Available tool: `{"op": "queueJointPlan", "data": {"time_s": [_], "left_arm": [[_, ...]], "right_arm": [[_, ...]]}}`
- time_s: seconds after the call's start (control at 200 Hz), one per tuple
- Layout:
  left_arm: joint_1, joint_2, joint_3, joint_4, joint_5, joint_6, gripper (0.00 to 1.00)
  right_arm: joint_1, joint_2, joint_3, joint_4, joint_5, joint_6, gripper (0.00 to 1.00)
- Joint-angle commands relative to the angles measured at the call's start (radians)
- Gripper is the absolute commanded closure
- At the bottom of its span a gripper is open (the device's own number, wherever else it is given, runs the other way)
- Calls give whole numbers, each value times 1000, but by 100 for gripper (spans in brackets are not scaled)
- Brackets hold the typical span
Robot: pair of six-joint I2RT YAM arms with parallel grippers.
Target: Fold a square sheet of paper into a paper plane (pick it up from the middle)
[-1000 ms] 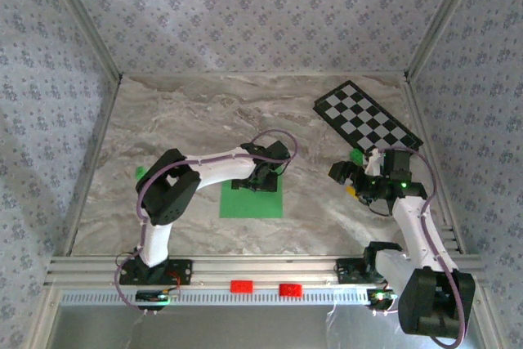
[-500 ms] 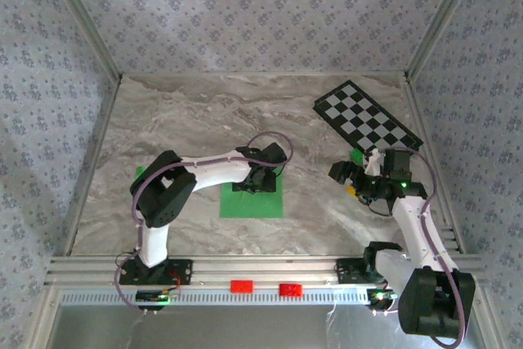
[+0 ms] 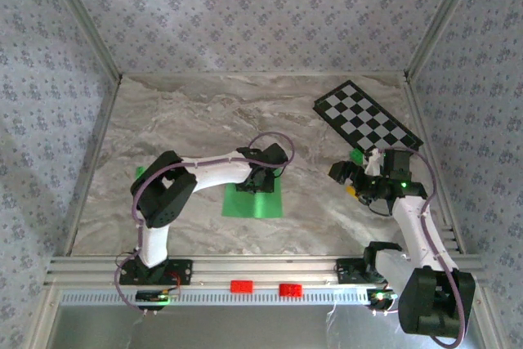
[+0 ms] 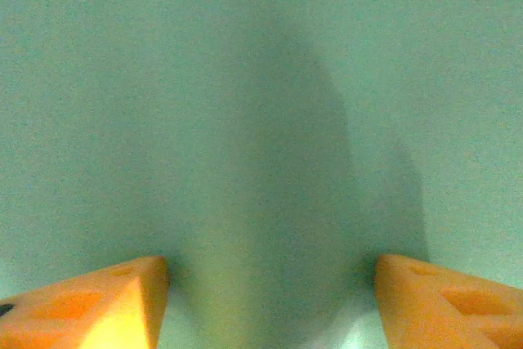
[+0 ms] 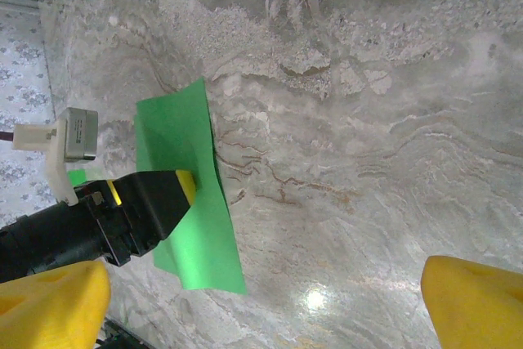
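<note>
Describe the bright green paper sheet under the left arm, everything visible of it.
The thin, plain bright green square sheet of paper lies on the grey marbled tabletop, near the middle front. Its edges look straight and no fold lines show. The left gripper presses down on it at about its middle, orange fingertips apart on the paper, and between them the sheet bulges up in a soft ridge. Nothing else touches it.

Square sheet of paper [image 3: 253,202] on table [image 3: 180,120] under left hand [image 3: 258,181]; right hand [image 3: 341,172] to its right, board [image 3: 368,117] behind that.
</note>
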Motion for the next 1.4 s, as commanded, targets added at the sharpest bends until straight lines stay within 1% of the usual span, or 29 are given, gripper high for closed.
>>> {"op": "queueJointPlan", "data": {"time_s": [0.0, 0.09, 0.145, 0.18, 0.205, 0.285, 0.355, 0.445, 0.52, 0.6, 0.655, 0.705, 0.905, 1.009, 1.099, 1.164, 1.199, 1.229, 1.279, 1.334, 1.394], "left_arm": [[-6, 3, 8, -81, -7, 24, 46], [-12, -28, 32, -73, -26, 45, 52], [-12, -47, 46, -72, -34, 51, 60], [-12, -62, 49, -72, -32, 54, 63], [-12, -73, 49, -36, -27, 55, 64], [-8, -111, 47, 5, -3, 57, 64], [3, -139, 39, 60, 68, 63, 66], [18, -180, 24, 139, 155, 66, 67], [40, -210, 5, 215, 261, 61, 67], [65, -240, -28, 309, 357, 33, 68], [86, -254, -55, 382, 442, 14, 68], [102, -256, -75, 417, 486, -11, 67], [137, -226, -136, 483, 553, -59, 67], [148, -188, -148, 536, 563, -81, 67], [165, -141, -112, 560, 584, -47, 67], [179, -109, -78, 553, 610, -30, 66], [182, -96, -65, 544, 625, -23, 66], [184, -88, -55, 536, 643, -19, 66], [186, -82, -49, 524, 673, -28, 68], [182, -95, -72, 544, 685, -56, 68], [184, -104, -92, 580, 705, -84, 67]], "right_arm": [[-8, -2, 22, -2, -20, 9, 0], [-7, -4, 27, -8, -12, 12, 0], [-7, -7, 27, -8, -7, 17, 0], [-7, -7, 27, -12, -4, 20, 0], [-7, -8, 28, -14, -3, 21, 0], [-8, -9, 29, -20, 5, 28, 0], [-11, -9, 31, -25, 4, 28, 0], [-15, -7, 37, -34, -1, 41, 0], [-21, -6, 45, -33, 0, 47, 0], [-26, -6, 53, -25, 21, 62, 0], [-28, -6, 56, -8, 26, 68, 0], [-28, -4, 55, 14, 29, 77, 0], [-32, 41, 72, 81, -9, 102, 0], [-28, 86, 89, 129, -33, 121, 0], [-22, 129, 114, 168, -12, 138, 0], [-19, 146, 131, 159, -7, 116, 0], [-19, 146, 134, 136, 18, 108, 0], [-18, 141, 126, 126, 40, 121, 0], [-22, 131, 99, 134, 41, 161, 0], [-26, 124, 76, 173, -1, 194, 0], [-26, 141, 77, 206, -67, 175, 1]]}}
